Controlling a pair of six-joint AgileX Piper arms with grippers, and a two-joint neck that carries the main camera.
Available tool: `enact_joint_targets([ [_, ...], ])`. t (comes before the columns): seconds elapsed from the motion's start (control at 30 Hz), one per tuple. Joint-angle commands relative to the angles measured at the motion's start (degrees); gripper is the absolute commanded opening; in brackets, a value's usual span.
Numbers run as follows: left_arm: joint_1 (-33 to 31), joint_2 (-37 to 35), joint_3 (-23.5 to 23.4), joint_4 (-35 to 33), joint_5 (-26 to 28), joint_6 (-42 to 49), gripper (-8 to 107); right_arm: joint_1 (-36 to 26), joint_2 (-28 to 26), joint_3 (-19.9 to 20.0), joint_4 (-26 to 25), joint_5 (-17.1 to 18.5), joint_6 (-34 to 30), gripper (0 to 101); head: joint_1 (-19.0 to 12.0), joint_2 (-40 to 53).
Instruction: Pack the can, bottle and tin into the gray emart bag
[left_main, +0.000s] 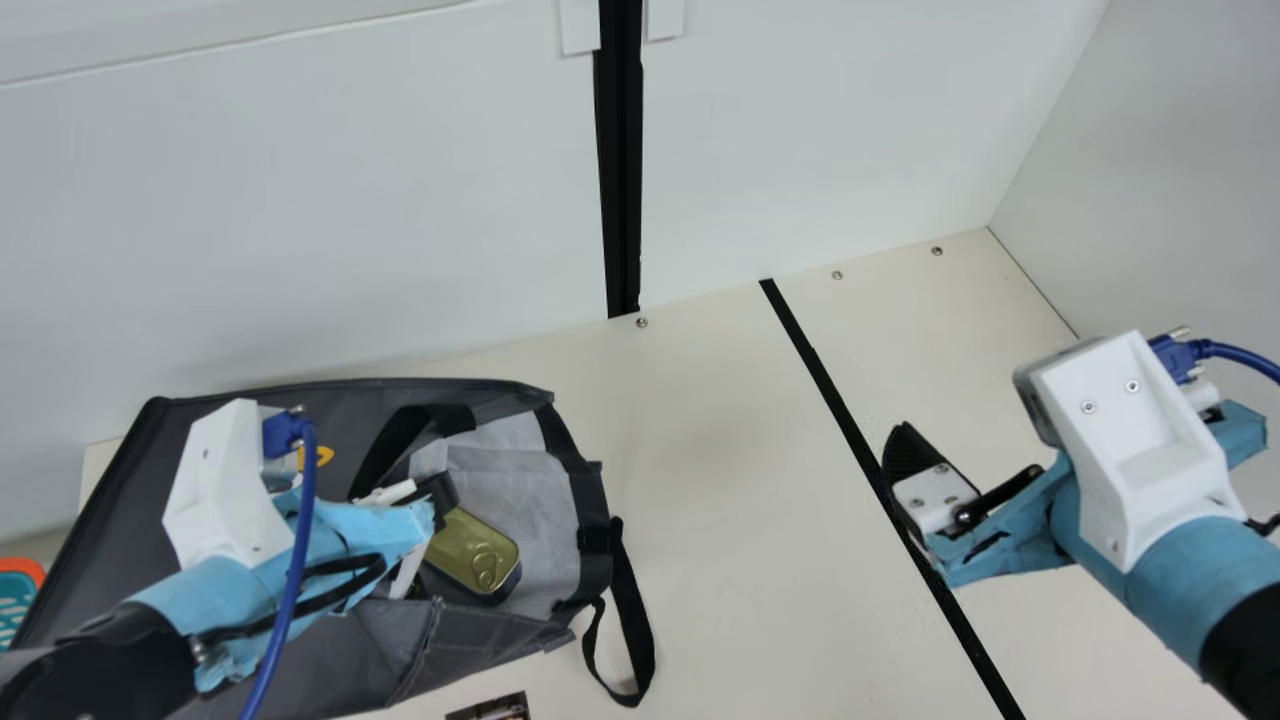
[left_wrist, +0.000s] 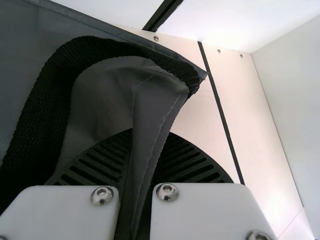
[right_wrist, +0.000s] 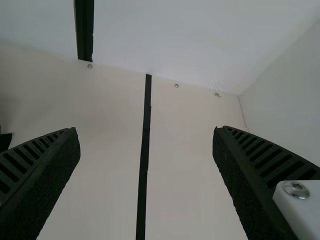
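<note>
Your left gripper (left_main: 438, 497) has its two ribbed fingers (left_wrist: 197, 162) pressed together on a fold of the gray bag (left_main: 90, 570), with the fabric standing up between them; a black strap (left_wrist: 40, 110) arches beside that fold in the left wrist view. Your right gripper (left_main: 905, 460) has its fingers (right_wrist: 45, 167) wide apart with nothing between them, over the right part of the cream table (left_main: 720, 500).

Just beside your left gripper, on its right, you have the tin (left_main: 472, 550), its gold lid with the pull ring showing. It sits at the bag's opening, against the pale gray lining (left_main: 520, 505). The bag lies spread over the left part of the table, its opening toward the right, and a strap loop (left_main: 632, 625) hangs out onto the table at the bag's right.

Farther out, a black stripe (left_main: 830, 390) runs along the table from far to near, passing by your right gripper. At the far left-hand edge of your main view there is a teal and orange item (left_main: 15, 600), and a dark printed piece (left_main: 490, 708) lies at the near edge.
</note>
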Motion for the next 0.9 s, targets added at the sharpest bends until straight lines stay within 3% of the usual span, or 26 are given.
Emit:
enact_joint_targets([
  [0.0,0.0,0.0,0.0,0.0,0.0,0.0,10,-0.18,0.01,-0.76,-1.02,0.87,1.02,91,-1.3,-0.14],
  [0.87,0.0,0.0,0.0,0.0,0.0,0.0,10,1.37,1.8,-10.76,-12.24,14.81,11.31,91,-1.3,-0.14],
])
